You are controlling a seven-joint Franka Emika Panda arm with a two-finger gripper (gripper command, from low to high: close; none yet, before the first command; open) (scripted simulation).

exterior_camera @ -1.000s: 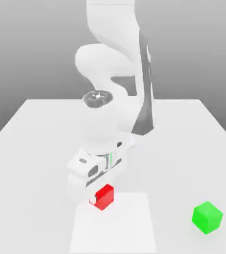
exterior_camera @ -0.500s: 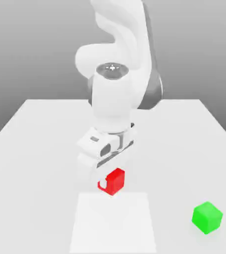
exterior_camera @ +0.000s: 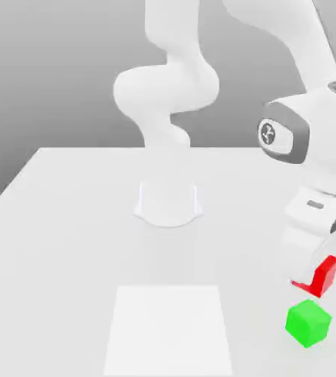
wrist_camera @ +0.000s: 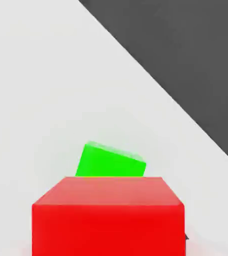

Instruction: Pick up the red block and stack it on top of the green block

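Above white table [exterior_camera: 68, 221], the gripper [exterior_camera: 312, 276], clamped on the red block [exterior_camera: 323, 275], hangs just above the green block [exterior_camera: 308, 322].

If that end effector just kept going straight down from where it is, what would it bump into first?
Probably the green block: the end effector holds the red block just above it, though their exact alignment is hard to judge.

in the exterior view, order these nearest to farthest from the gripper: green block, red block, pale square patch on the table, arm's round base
1. red block, held in the gripper
2. green block, just below it
3. pale square patch, toward the view's left
4. arm's round base, toward the table's back
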